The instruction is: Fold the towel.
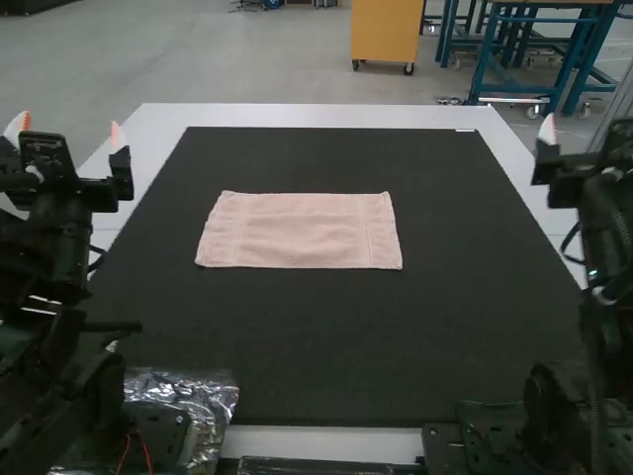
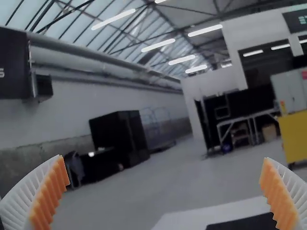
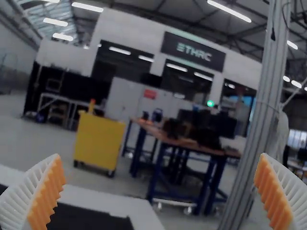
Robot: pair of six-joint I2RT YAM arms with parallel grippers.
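On the white worktop [image 1: 326, 116] we see a large dark mat [image 1: 316, 336], and near its middle, a little to the left, lies the pink towel [image 1: 307, 231], spread flat as a rectangle with its longer sides going across. We see the left pincer [image 1: 69, 127] and the right pincer [image 1: 591, 163] well apart from it, both released, their fingers standing wide.

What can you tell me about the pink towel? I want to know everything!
The towel is pale pink and looks soft, with a stripe near each short end. It lies flat, a wide rectangle, a little left of the middle of the black mat. I can't tell if it's folded. Only the mat touches it.
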